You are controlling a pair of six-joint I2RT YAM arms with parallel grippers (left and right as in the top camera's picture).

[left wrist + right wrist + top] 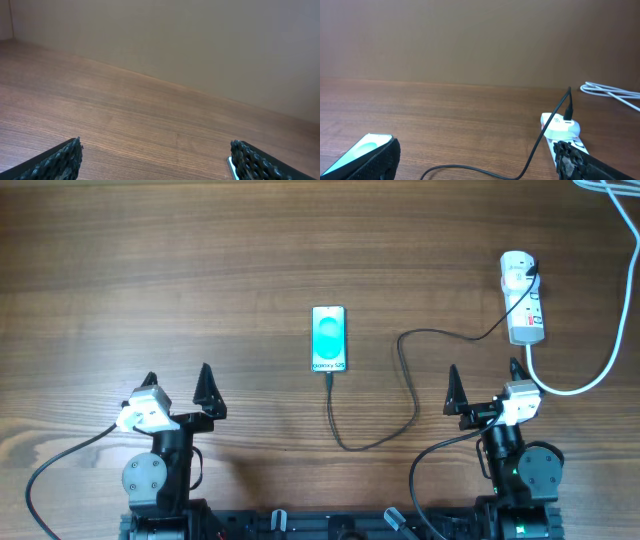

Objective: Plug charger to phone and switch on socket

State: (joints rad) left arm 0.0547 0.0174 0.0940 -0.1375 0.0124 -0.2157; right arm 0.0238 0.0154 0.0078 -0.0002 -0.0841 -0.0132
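The phone (329, 338) lies face up in the middle of the table, cyan screen lit. The thin black charger cable (408, 385) runs from the phone's near short edge, loops toward me and rises to the white socket strip (523, 298) at the far right, where its plug sits in the strip's far end. My left gripper (178, 387) is open and empty at the near left. My right gripper (485, 385) is open and empty at the near right, short of the strip. The right wrist view shows the phone's corner (362, 150), the cable (540, 140) and the strip (560, 127).
A thick white cord (600, 375) leaves the strip's near end, curves right and runs up the table's right edge to the far corner. It also shows in the right wrist view (612, 92). A plain wall stands behind the table.
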